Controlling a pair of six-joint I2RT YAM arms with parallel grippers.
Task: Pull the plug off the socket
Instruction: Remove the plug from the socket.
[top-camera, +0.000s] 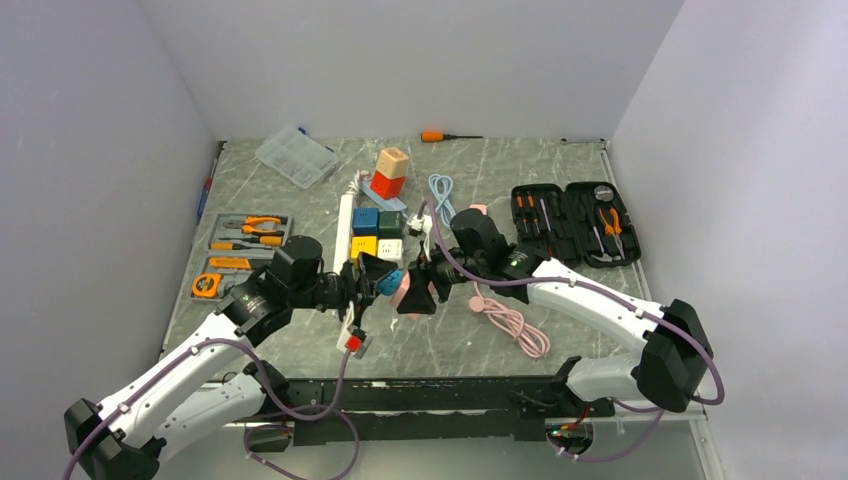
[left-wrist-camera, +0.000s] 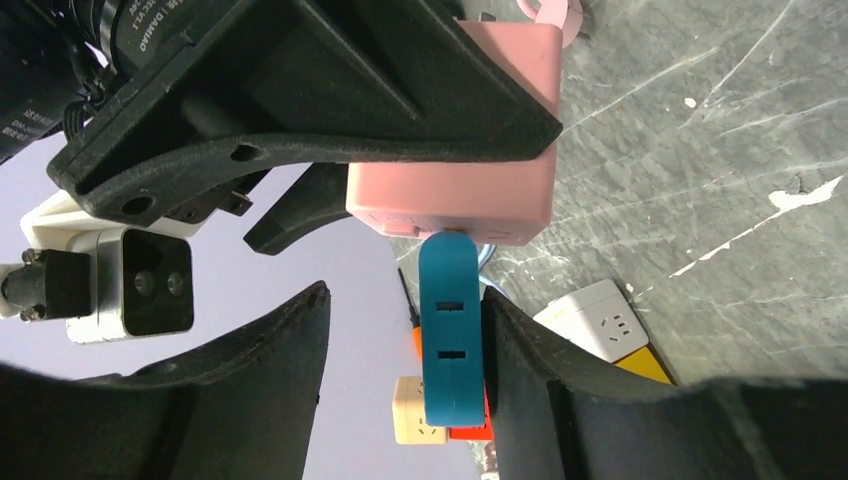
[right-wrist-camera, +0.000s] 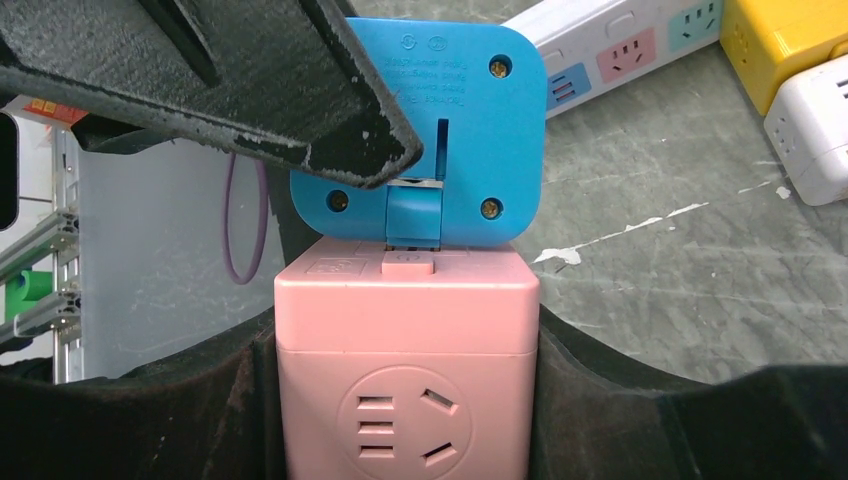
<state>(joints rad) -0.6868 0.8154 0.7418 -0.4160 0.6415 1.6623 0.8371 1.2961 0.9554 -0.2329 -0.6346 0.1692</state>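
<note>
Right gripper (right-wrist-camera: 405, 420) clamped on pink socket cube (right-wrist-camera: 405, 310); left gripper (left-wrist-camera: 405, 330) not clamped yet.
Blue plug (left-wrist-camera: 448, 340) sits in the cube's end, between the left fingers: one touching, gap on the other side. Both are held above the table (top-camera: 450, 345).

White shells are seen on the long links of the left arm (top-camera: 190, 375) and right arm (top-camera: 590, 300), with black housings at the joints. Purple cable (right-wrist-camera: 231, 225) is run along each. The left gripper (left-wrist-camera: 405, 295) and right gripper (right-wrist-camera: 405, 325) are fitted with broad black fingers (left-wrist-camera: 230, 390), grainy and wedge-shaped. White lettering (left-wrist-camera: 150, 40) is printed on a black motor body, and a green light (top-camera: 517, 258) is lit on the right wrist.
</note>
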